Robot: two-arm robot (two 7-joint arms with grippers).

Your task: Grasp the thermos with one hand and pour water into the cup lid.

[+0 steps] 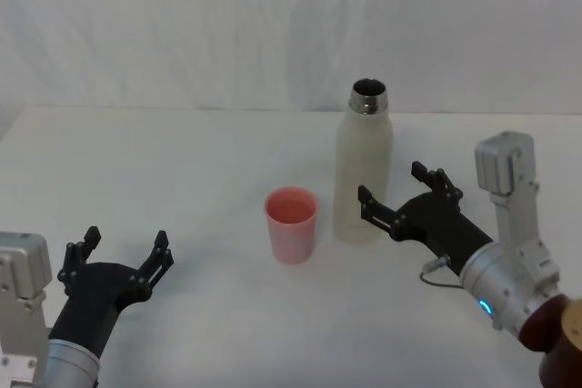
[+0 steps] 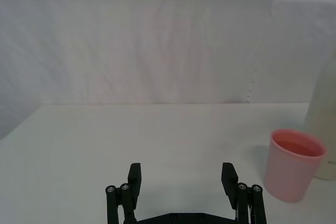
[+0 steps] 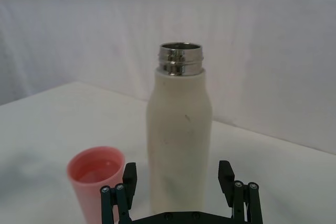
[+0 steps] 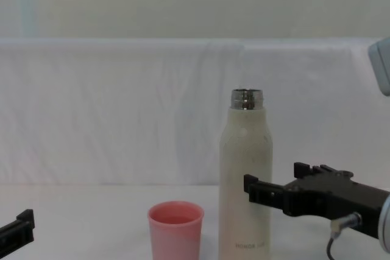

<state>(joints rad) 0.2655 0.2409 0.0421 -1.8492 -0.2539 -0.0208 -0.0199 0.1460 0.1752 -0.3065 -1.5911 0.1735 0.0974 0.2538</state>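
Reading "HONOR" on thermos (image 4: 245, 181) base.

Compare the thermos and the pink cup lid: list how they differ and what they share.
The thermos is tall, cream-white with a steel neck; the cup lid is short, pink plastic. The thermos narrows to a small mouth; the cup lid widens to a broad rim. The right gripper is open towards the thermos, not the cup lid. Both stand upright and uncapped on the table.

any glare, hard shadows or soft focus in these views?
Head view: soft, even light, a faint shadow under the cup lid. Right wrist view: bright specular bands on the steel neck of the thermos, body matte. Chest view: slightly hazy, lettering near the base barely legible. Left wrist view: no glare, table washed pale.
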